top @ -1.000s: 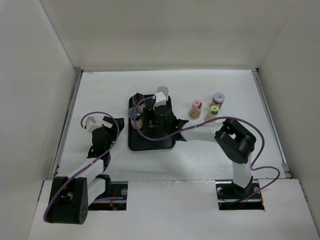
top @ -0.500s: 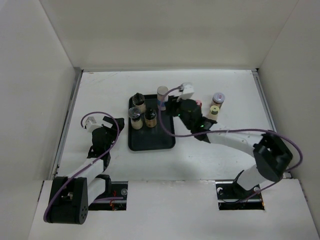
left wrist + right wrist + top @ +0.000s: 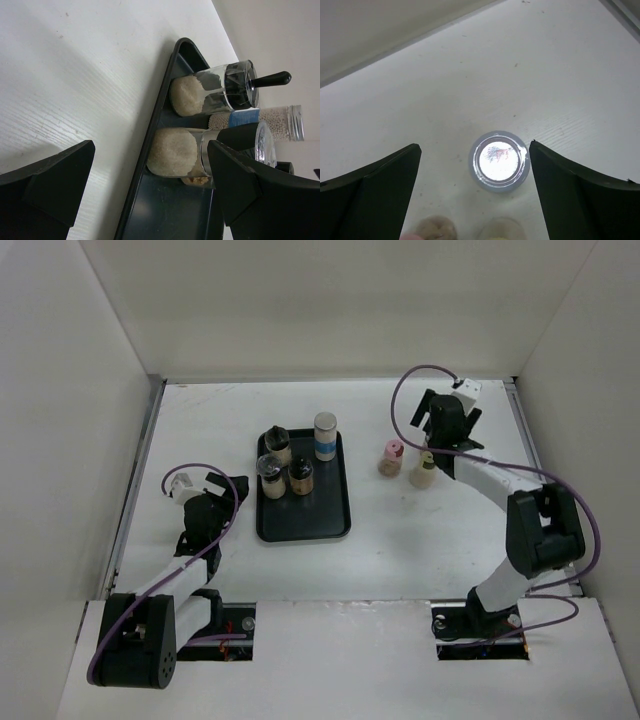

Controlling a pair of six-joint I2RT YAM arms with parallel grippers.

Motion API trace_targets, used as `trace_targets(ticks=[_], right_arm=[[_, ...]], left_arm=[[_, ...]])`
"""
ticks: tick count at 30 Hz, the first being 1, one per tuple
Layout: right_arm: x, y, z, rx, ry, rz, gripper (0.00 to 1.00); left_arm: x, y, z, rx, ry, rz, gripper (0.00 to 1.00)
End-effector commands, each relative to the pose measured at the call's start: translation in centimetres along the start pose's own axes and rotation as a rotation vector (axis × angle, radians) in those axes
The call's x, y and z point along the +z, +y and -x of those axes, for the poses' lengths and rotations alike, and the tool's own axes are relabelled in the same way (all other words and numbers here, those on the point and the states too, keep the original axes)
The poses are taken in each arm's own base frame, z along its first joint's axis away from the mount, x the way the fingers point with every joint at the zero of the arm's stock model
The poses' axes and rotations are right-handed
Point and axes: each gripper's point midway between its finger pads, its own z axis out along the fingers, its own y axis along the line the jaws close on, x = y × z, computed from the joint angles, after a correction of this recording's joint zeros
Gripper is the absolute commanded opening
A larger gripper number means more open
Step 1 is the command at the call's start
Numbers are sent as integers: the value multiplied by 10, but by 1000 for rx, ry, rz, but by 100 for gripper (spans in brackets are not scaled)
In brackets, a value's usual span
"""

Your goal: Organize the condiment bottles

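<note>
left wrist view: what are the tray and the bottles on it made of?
Tray: smooth, dark, semi-gloss, rounded rim; likely moulded plastic, coated metal possible. Knob-top bottle and nearer bottle: clear bodies showing the granules, glass or clear plastic, cannot tell; glossy black caps, probably plastic. Blue-label bottle: ribbed silvery cap, looks metal.
</note>
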Motion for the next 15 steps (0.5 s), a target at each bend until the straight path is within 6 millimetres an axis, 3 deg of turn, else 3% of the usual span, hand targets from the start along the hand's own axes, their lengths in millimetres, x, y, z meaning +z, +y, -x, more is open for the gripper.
trace_targets(ticks=[1, 8, 15], right_arm=[[17, -8, 7, 0, 15, -52, 98], [42, -17, -23, -23, 116, -66, 100], [46, -14, -42, -25, 164, -42, 78]], left_arm=[[0, -17, 10, -10, -37, -57, 100], [5, -15, 3, -11, -8, -45, 100], [6, -14, 5, -12, -13, -43, 100]])
